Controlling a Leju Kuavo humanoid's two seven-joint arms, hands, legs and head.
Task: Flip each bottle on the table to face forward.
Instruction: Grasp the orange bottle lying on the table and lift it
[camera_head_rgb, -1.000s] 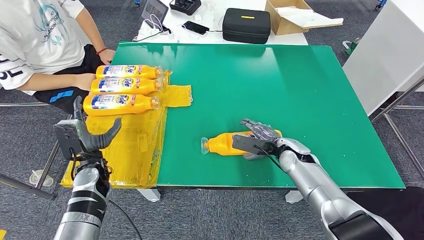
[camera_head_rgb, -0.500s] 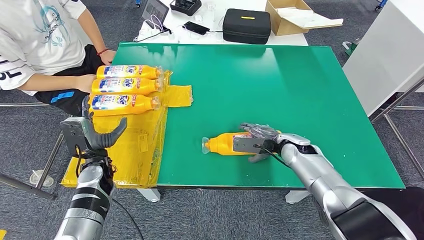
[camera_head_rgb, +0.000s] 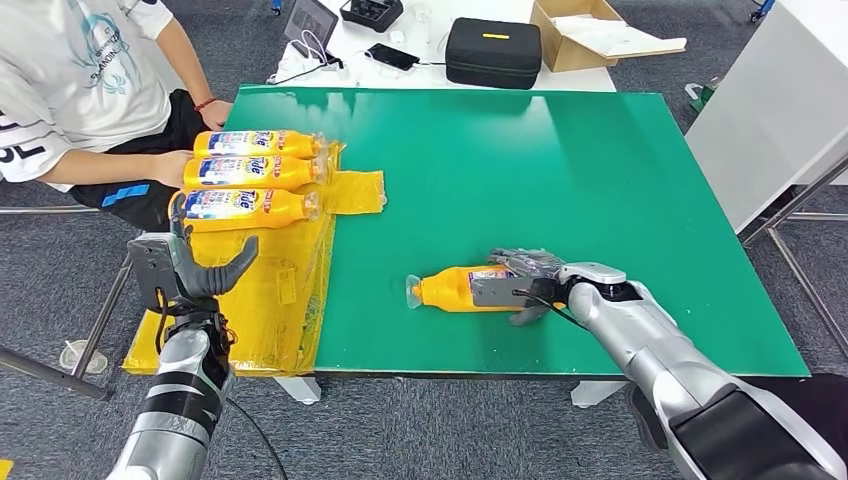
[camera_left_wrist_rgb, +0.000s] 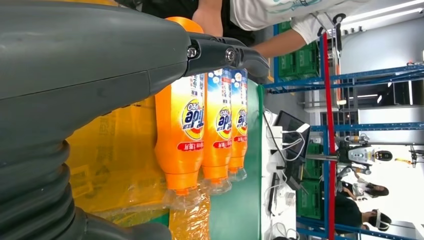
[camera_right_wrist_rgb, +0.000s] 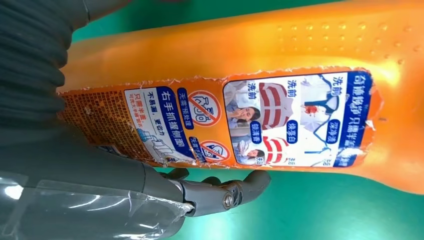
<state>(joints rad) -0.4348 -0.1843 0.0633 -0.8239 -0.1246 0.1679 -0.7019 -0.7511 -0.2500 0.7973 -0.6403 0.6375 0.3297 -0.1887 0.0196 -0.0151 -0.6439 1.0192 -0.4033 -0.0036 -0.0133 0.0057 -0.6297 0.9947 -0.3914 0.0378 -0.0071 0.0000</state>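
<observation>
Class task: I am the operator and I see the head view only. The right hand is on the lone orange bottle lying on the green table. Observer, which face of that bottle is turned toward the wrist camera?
Observer: The right wrist view shows the lone bottle's back label, with small instruction pictures and warning symbols, not the brand front.
Operator: Is the right hand around it?
Observer: The right hand lies against the bottle with a dark finger beside the label, over the green table.
Operator: And the three bottles on the yellow sheet?
Observer: The left wrist view shows the three bottles side by side, brand labels facing the camera.
</observation>
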